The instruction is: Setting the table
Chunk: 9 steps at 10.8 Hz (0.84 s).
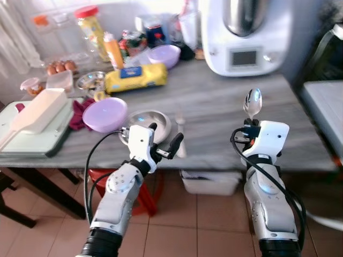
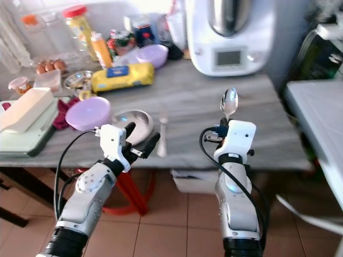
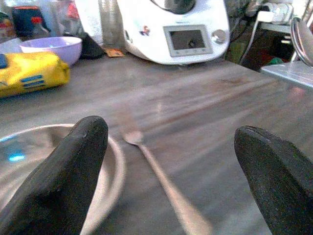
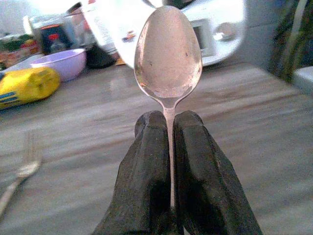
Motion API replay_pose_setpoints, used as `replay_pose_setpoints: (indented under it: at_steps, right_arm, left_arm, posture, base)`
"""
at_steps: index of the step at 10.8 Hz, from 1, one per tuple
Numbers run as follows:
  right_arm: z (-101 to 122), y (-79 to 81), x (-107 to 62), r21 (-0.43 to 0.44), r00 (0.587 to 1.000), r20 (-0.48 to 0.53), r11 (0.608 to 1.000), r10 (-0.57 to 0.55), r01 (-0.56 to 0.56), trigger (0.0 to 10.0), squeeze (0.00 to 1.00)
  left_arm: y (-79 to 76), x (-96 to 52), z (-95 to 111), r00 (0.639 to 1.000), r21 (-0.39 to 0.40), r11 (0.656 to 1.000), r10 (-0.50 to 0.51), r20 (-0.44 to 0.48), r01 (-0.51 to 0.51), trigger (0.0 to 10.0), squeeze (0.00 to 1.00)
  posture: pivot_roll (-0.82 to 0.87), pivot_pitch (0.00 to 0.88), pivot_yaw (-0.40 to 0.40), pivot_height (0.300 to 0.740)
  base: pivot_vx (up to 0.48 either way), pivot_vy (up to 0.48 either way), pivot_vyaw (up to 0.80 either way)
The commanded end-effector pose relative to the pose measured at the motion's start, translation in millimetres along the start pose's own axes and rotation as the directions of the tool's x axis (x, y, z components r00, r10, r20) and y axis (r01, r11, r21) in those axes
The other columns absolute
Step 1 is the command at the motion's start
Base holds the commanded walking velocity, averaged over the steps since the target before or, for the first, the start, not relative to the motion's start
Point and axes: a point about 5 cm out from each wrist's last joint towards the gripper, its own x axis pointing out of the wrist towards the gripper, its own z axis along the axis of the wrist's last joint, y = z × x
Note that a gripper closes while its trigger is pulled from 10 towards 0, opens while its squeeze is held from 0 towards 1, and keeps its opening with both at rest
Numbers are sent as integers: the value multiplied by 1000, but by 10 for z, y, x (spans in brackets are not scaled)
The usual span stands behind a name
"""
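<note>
Above the table's near edge, the right gripper pinches a spoon upright; the left gripper's fingers gape over the fork beside the plate. Next, probably, laying the spoon alongside.

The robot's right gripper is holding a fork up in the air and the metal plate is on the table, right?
Not quite. The right gripper holds a spoon, not a fork; the right wrist view shows its round bowl. The fork lies on the table beside the metal plate.
</note>
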Motion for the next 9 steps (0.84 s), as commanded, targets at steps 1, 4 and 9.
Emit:
replay_pose_setpoints:
  at_steps: [1,4,9]
  right_arm:
    - [28,76,-5,7,999,7,999,33,-33,10000,0]
    - [46,61,-4,7,999,10,999,37,-37,10000,0]
    - [46,177,81,43,994,-22,994,105,-104,10000,0]
  left_arm:
    - [80,-35,32,1000,12,1000,23,4,-23,10000,0]
    - [108,-172,182,998,39,999,19,62,-21,10000,0]
    - [82,-578,48,997,54,996,-66,-29,68,10000,0]
  posture:
    - [-76,75,133,740]
    - [-69,77,127,740]
    - [-46,100,95,740]
  base:
    - [0,0,0]
    - [0,0,0]
    - [0,0,0]
